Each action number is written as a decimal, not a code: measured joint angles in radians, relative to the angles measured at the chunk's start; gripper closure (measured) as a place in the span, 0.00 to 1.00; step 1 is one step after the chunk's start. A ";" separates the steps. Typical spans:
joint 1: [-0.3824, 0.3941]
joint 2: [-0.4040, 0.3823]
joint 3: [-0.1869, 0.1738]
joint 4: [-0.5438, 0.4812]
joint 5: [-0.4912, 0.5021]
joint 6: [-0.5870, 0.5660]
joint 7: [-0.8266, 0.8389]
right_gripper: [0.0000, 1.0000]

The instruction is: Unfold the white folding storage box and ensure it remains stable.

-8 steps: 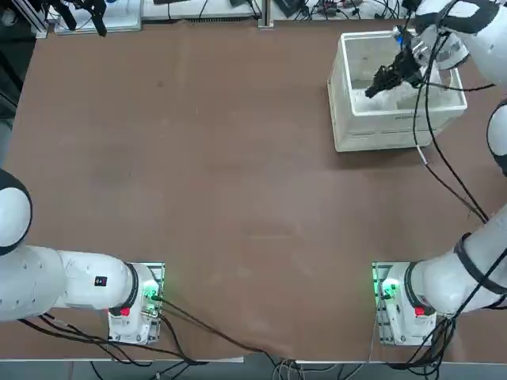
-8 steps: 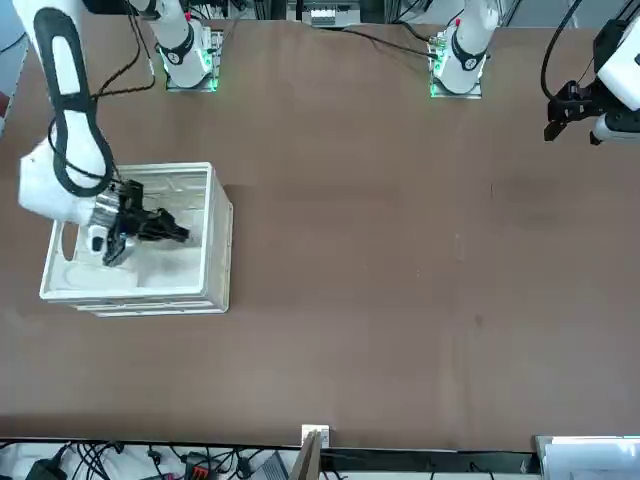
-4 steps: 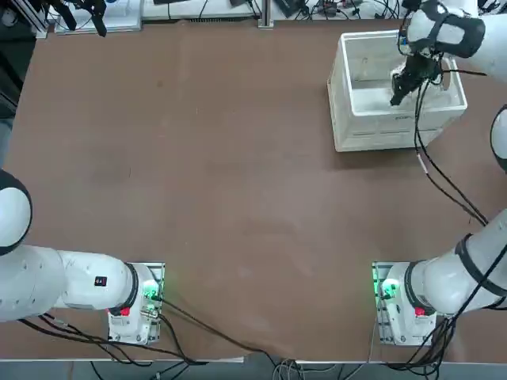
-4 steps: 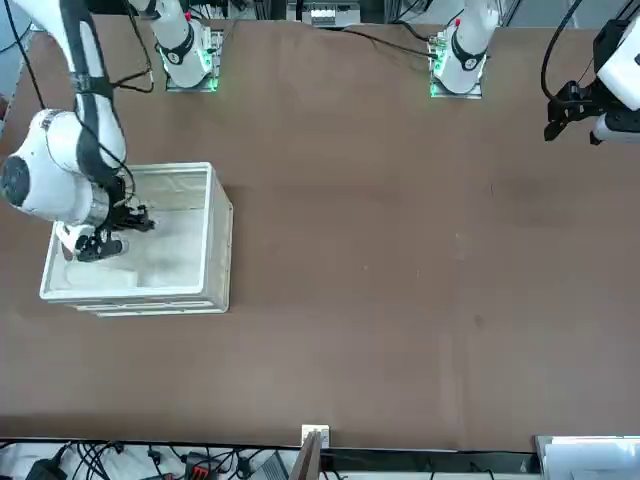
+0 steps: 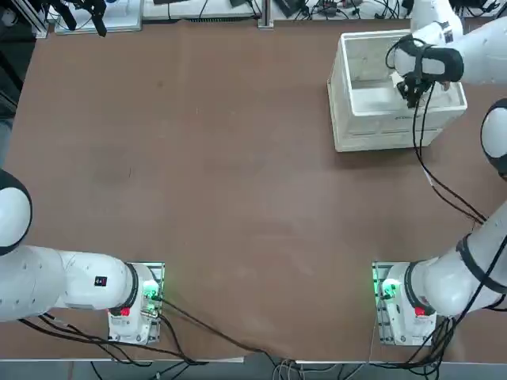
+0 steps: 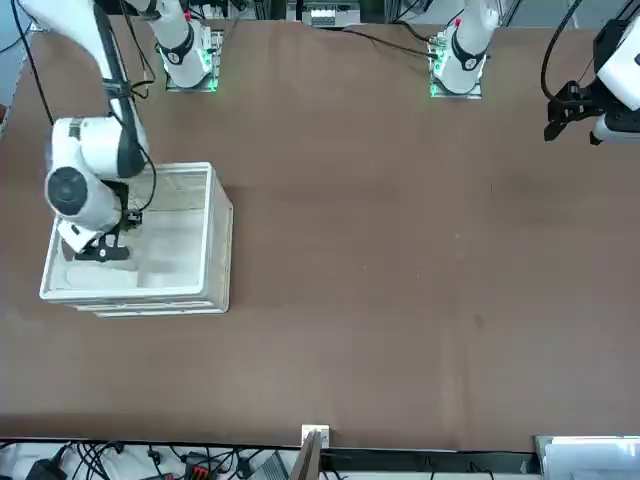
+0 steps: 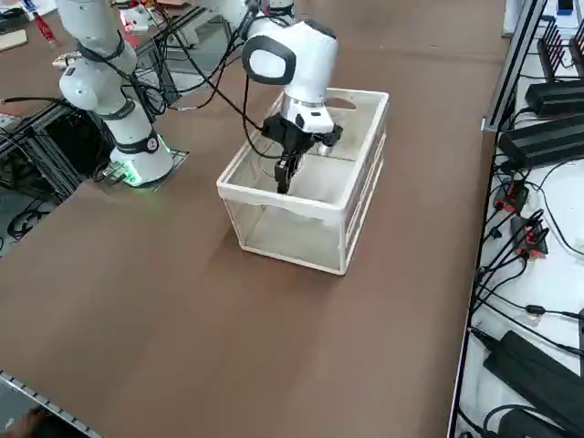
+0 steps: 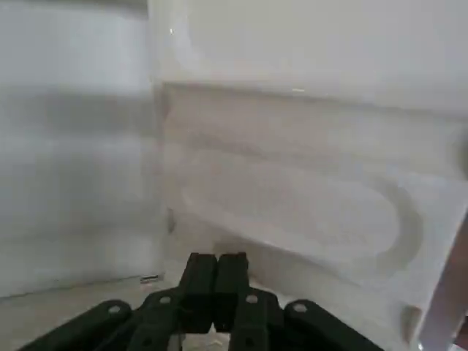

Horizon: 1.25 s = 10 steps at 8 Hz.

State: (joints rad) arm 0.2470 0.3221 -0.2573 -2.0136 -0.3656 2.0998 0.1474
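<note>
The box (image 5: 372, 119) is showing as off-white moulded plastic, smooth with a faint satin sheen; its inner panel (image 8: 292, 205) is looking slightly cloudy and carrying a shallow oval pressing. The table (image 5: 222, 190) is presenting a matt brown surface, even and fine-grained, with faint scuffing. The right arm (image 7: 297, 55) shell is reading as glossy white plastic. The right gripper (image 8: 213, 281) is appearing as matt black plastic. At 12 o'clock of the table, cables (image 5: 317, 9) are lying in dull black rubber-like sheathing.

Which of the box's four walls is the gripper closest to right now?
The end wall on the robot's right, the one with the oval handle recess. The shut right gripper hangs inside the box beside it, farther from the other three.
</note>
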 joint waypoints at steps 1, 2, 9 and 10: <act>-0.005 0.024 -0.004 0.000 -0.060 0.004 0.035 0.98; -0.013 0.050 -0.006 0.000 -0.123 0.008 0.075 0.98; -0.051 0.058 -0.004 0.038 -0.176 0.027 0.134 0.98; -0.051 0.014 0.002 0.066 -0.072 0.006 0.090 0.98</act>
State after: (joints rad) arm 0.1964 0.3361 -0.2555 -1.9478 -0.4375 2.1056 0.2371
